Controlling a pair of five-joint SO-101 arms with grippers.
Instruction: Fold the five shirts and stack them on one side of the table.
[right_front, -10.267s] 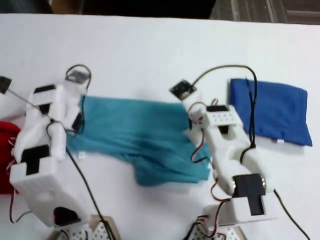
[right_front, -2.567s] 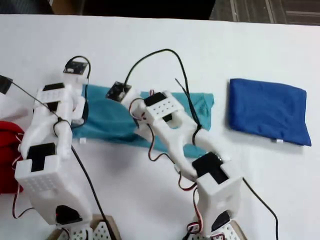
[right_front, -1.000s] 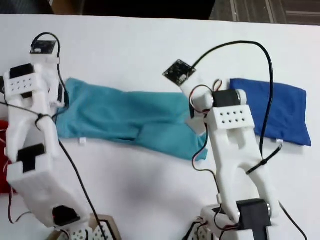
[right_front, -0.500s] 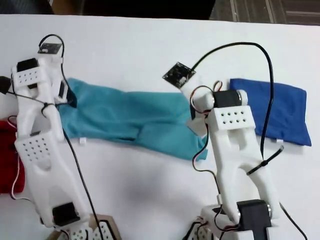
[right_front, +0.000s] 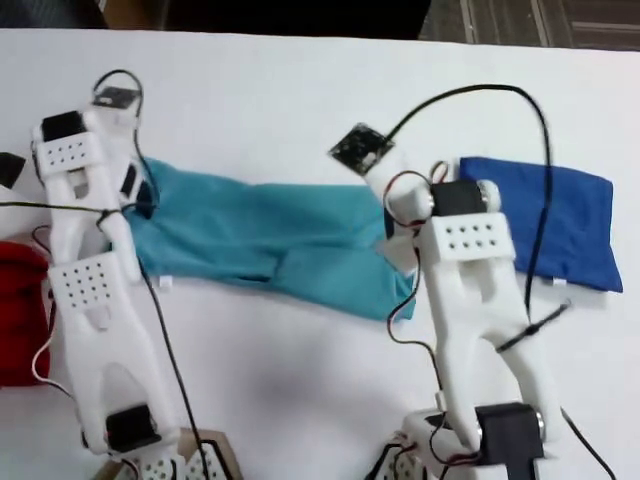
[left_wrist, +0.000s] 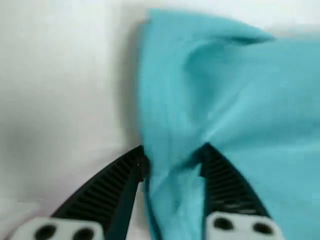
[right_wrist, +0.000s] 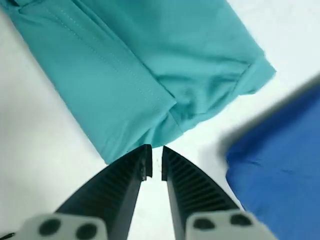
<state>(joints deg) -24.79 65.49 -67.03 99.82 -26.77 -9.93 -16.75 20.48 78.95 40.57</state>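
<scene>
A teal shirt (right_front: 270, 235) lies stretched in a long band across the middle of the table. Its left end is bunched between the fingers of my left gripper (left_wrist: 173, 160), which is shut on that fold (left_wrist: 240, 100); in the high view this gripper (right_front: 140, 195) sits at the band's left tip. My right gripper (right_wrist: 153, 162) hovers just off the shirt's right corner (right_wrist: 150, 60), fingers almost together with bare table between them. A folded blue shirt (right_front: 560, 220) rests at the right, close beside the right arm.
A red shirt (right_front: 20, 310) lies crumpled at the table's left edge, beside the left arm's base. The blue shirt (right_wrist: 280, 165) lies a little apart from the teal corner. Cables loop above both wrists. White table stretches along the back and the front middle.
The left arm has shifted a little to the right, carrying the shirt's left end with it. The right arm has barely moved.
</scene>
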